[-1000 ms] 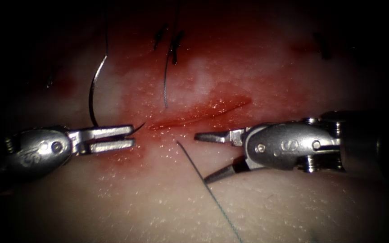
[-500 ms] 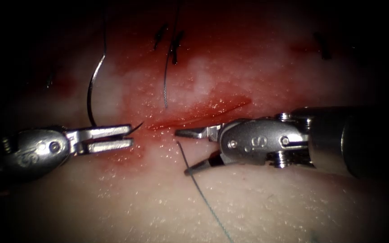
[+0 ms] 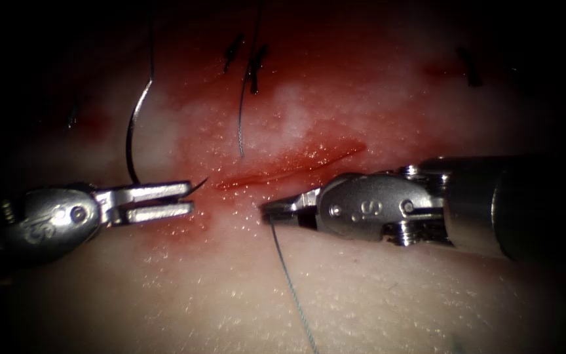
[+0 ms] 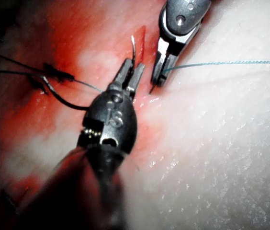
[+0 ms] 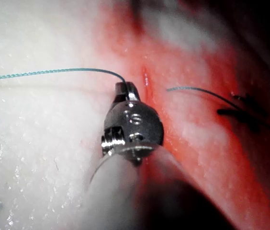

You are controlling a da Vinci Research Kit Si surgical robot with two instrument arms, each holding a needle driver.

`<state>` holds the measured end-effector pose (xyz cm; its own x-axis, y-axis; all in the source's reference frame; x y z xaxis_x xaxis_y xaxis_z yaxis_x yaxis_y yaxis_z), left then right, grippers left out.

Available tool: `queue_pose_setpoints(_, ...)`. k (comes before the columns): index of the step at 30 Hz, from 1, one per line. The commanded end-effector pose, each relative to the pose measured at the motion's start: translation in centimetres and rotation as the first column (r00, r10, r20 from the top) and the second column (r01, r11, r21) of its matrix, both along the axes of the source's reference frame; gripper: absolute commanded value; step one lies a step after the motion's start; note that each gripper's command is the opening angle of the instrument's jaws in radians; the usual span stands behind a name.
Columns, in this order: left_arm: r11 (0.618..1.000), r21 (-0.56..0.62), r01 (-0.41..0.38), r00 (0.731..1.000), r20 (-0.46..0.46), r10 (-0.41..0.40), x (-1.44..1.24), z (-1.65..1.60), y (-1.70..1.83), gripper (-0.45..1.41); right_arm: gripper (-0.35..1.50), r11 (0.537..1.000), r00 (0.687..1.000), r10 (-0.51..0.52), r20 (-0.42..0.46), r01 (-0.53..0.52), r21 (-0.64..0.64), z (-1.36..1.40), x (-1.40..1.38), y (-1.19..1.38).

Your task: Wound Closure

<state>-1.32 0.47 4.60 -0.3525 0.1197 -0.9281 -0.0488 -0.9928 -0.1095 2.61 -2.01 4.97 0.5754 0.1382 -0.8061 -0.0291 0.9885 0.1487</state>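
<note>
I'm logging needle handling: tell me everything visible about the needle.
The needle is thin, dark, curved metal. The left hand is shut on it near its pointed end, the tip poking just past the hand toward the cut. Its body arcs up over the tissue, left of the cut, not in the tissue.

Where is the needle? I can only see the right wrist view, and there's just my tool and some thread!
Observer: The left tool holds the needle near its tip, left of the cut.
Operator: Is it poking in?
Observer: It looks free of the tissue, with its point by the cut's left end.
Operator: Did my tool catch the thread?
Observer: Yes. The left wrist view shows the right tool with its jaws shut on the thread.
</note>
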Motion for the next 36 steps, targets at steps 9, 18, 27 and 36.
queue_pose_setpoints(9,1.0,-0.001,0.0,1.0,0.0,0.0,-0.05,0.07,0.01,-0.45,-0.35,0.994,0.993,-0.105,-0.06,0.107,0.034,-0.4,0.0,-0.19)
queue_pose_setpoints(18,1.0,-0.002,0.001,1.0,0.0,-0.001,-0.05,0.08,0.01,-0.45,-0.35,0.958,0.953,-0.268,-0.137,0.279,0.063,-0.96,-0.15,-0.7)
queue_pose_setpoints(27,1.0,-0.003,0.003,1.0,-0.001,-0.003,-0.07,0.09,0.01,-0.45,-0.35,0.934,0.931,-0.319,-0.175,0.34,0.105,-1.36,-0.33,-1.03)
queue_pose_setpoints(36,1.0,-0.004,0.003,1.0,-0.001,-0.003,-0.07,0.1,0.01,-0.45,0.91,0.95,0.946,-0.258,-0.195,0.285,0.128,-1.41,-0.12,-0.73)
